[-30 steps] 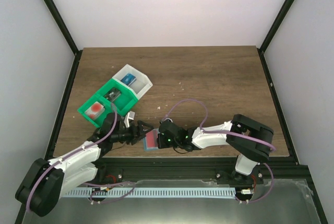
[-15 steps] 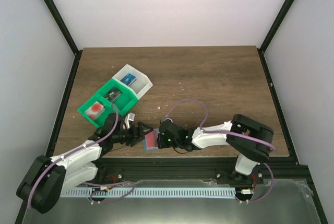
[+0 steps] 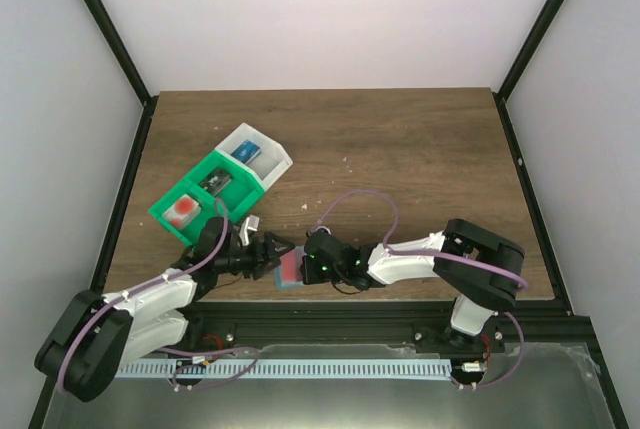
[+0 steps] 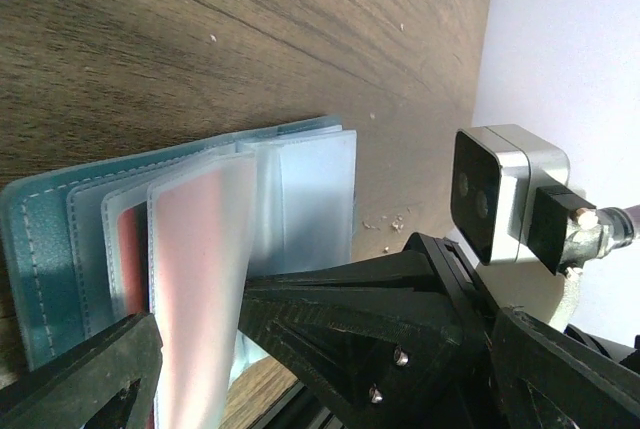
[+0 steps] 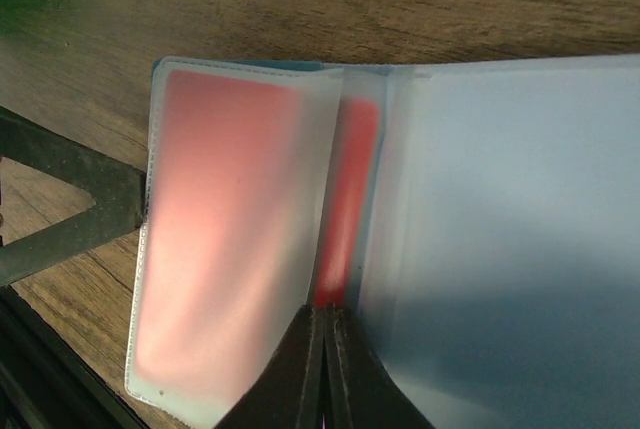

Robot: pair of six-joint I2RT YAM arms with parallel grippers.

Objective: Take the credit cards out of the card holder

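The holder is lying open at the lower middle of the top view, near the front edge of the table and between the two claws. The right claw is pinching at the bottom centre of its own view. Its jaws are closed to a slit on the lower end of a card, which is showing red between two frosted sleeves. A second card is sitting in the left one.

The left claw is standing wide open, with one finger at the holder's left edge. We cannot tell whether it is pressing down.

We are judging this a pause before the first pull. To do it well:

- We are wanting the left claw bearing on the holder, so the holder is not dragging along.
- The right claw should be drawing straight along the sleeve's length, toward the bottom of its view.
- The draw should be slow, with the pinch on the card alone and not on the sleeve film.
- If the sleeve is lifting with it, we are easing off and re-gripping.
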